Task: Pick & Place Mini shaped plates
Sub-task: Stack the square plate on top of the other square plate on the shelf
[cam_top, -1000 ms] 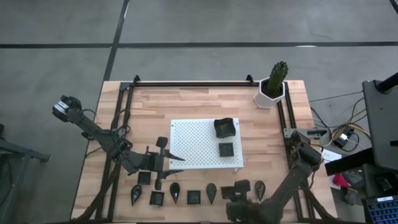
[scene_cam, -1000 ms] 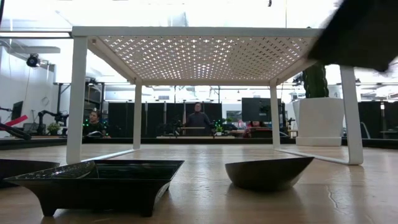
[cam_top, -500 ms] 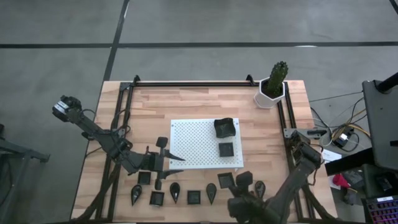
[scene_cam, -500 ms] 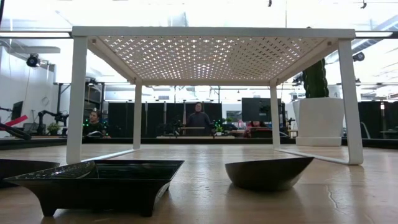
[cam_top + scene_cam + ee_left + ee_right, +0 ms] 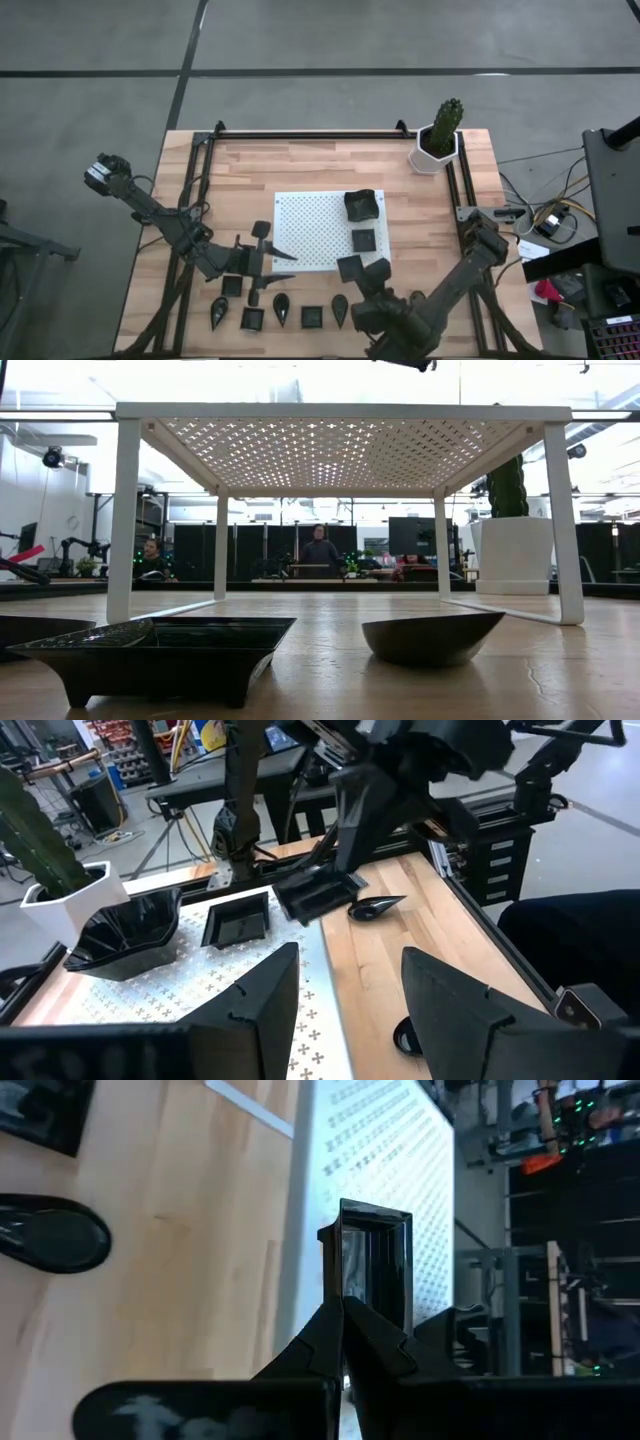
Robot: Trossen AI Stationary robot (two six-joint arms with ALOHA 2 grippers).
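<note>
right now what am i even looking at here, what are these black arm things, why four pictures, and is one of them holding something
These are two robot arms at a wooden table, each ending in a two-finger gripper. One picture looks straight down, one looks level across the tabletop, and one comes from a camera on each wrist. On the table are a white perforated board carrying two small black plates, a row of more small black plates along the near edge, and a potted cactus. The right gripper is shut on a square black plate at the board's near edge. The left gripper waits open beside the board.
</note>
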